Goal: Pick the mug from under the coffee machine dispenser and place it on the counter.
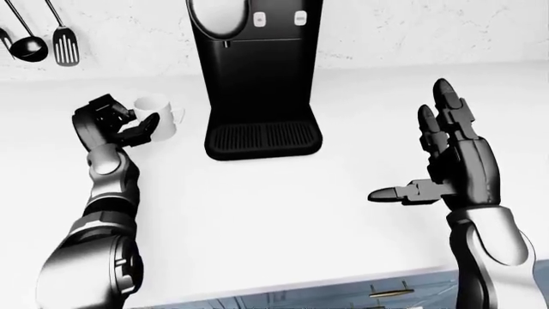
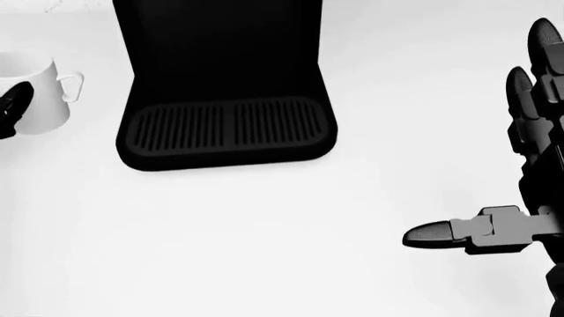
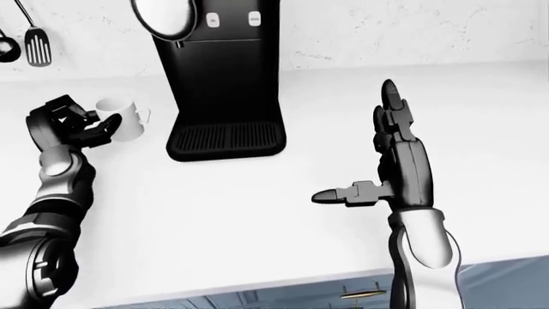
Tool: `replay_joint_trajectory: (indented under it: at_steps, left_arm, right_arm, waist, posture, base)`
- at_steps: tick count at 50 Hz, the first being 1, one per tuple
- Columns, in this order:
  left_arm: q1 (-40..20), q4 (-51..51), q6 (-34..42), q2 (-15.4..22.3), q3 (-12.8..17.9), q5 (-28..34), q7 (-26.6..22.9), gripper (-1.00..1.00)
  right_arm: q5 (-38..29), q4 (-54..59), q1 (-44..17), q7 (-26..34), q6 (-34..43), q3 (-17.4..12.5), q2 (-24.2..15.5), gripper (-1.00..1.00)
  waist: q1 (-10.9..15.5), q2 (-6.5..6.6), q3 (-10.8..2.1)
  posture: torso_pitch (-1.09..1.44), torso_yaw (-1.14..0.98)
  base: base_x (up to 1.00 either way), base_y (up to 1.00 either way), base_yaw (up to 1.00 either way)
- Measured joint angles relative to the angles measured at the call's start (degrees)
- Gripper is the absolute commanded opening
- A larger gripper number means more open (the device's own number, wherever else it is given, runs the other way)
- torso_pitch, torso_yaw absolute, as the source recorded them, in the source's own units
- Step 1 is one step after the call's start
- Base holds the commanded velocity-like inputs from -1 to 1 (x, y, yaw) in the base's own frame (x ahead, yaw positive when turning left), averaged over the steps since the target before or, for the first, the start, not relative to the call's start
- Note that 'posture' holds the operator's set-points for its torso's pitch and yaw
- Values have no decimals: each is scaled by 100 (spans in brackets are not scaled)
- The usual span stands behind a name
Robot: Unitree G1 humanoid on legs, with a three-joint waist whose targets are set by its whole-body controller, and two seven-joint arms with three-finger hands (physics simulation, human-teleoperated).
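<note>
The white mug (image 1: 163, 108) stands upright to the left of the black coffee machine (image 1: 257, 71), clear of its drip tray (image 1: 264, 136). My left hand (image 1: 137, 125) is closed round the mug's left side, fingers across its lower part; the handle points right. I cannot tell whether the mug's base touches the white counter (image 1: 275, 219). The mug also shows at the left edge of the head view (image 2: 40, 89). My right hand (image 1: 412, 141) is open, fingers spread and thumb out to the left, above the counter to the right of the machine, holding nothing.
A ladle (image 1: 30, 46) and a slotted spatula (image 1: 64, 45) hang on the wall at top left. The counter's near edge (image 1: 343, 275) runs along the bottom, with a drawer handle (image 1: 390, 293) below it.
</note>
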Motion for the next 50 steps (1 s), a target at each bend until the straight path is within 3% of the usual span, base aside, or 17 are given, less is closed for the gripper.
replay_joint_trajectory:
  at_steps: [18,19,21,22,24,25,26,50]
  left_arm:
    - [12,-11,94,-24,91,-115,2,-100]
    - [10,-11,108,-22,91,-126,3,-93]
    - [8,-15,140,-18,91,-143,7,-77]
    - [8,-17,155,-19,90,-150,9,47]
    - [14,-13,179,-13,86,-152,15,55]
    - [20,-9,192,-8,85,-151,19,70]
    - [26,-6,204,-4,85,-151,24,100]
    - [69,-146,404,191,79,-243,-28,100]
  right_arm:
    - [-5,-26,-9,33,12,-22,-10,100]
    - [-5,-31,-12,33,17,-23,-12,100]
    - [-5,-40,-18,33,25,-25,-15,100]
    - [-5,-41,-19,33,24,-26,-15,100]
    - [-5,-39,-15,33,17,-25,-14,100]
    - [-7,-37,-11,33,13,-23,-13,100]
    - [-8,-34,-9,33,11,-21,-12,100]
    - [-71,5,24,61,-56,14,16,100]
  waist:
    - [12,21,-49]
    - [12,22,-51]
    - [12,24,-56]
    - [13,26,-59]
    - [14,28,-62]
    - [14,29,-62]
    - [13,30,-62]
    - [-3,36,-68]
  posture:
    - [0,0]
    - [0,0]
    - [0,0]
    - [0,0]
    - [0,0]
    - [0,0]
    - [0,0]
    - [0,0]
  base:
    - [0,0,0]
    - [0,0,0]
    - [0,0,0]
    - [0,0,0]
    - [0,0,0]
    - [0,0,0]
    - [0,0,0]
    - [0,0,0]
